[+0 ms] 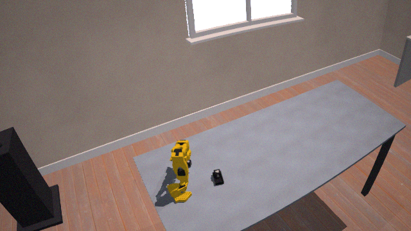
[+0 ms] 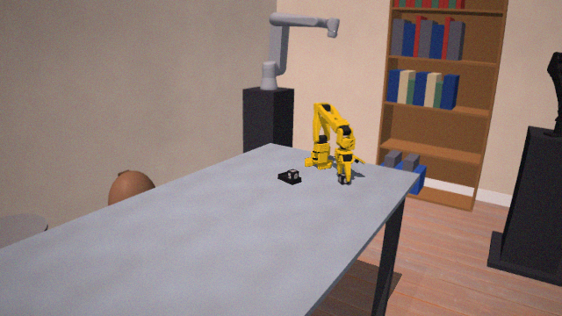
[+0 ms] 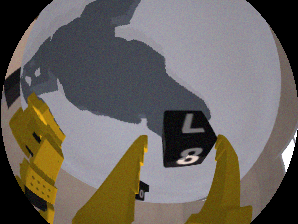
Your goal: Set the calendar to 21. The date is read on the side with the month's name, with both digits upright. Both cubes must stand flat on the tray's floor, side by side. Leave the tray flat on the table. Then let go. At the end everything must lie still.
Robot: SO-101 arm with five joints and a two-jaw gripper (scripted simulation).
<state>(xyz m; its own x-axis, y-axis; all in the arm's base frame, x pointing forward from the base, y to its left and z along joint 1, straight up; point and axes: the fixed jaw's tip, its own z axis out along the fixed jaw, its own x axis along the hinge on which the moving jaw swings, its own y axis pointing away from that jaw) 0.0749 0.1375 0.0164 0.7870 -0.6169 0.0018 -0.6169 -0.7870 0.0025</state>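
Note:
A black cube [image 3: 189, 139] [image 2: 342, 179] stands on the grey table, away from the tray. Its face toward the wrist camera shows a white 8; a side face shows a mark like an L. My gripper [image 3: 180, 144] [image 2: 343, 177] is low over the table and partly open, with one yellow finger on each side of the cube. The cube sits close to the right finger, and there is a gap to the left one. The black tray [image 1: 219, 181] [image 2: 284, 177] lies flat on the table to the side, with the second cube [image 1: 218, 174] [image 2: 293, 175] inside it.
The yellow arm [image 1: 180, 160] [image 2: 334, 127] stands near the table's [image 1: 289, 135] end, and its base is beside the tray. The table edge [image 2: 395, 193] is close behind the gripper. A bookshelf [image 2: 439, 88], a grey arm on a black pedestal [image 2: 269, 114] and another dark pedestal [image 1: 19, 186] stand off the table.

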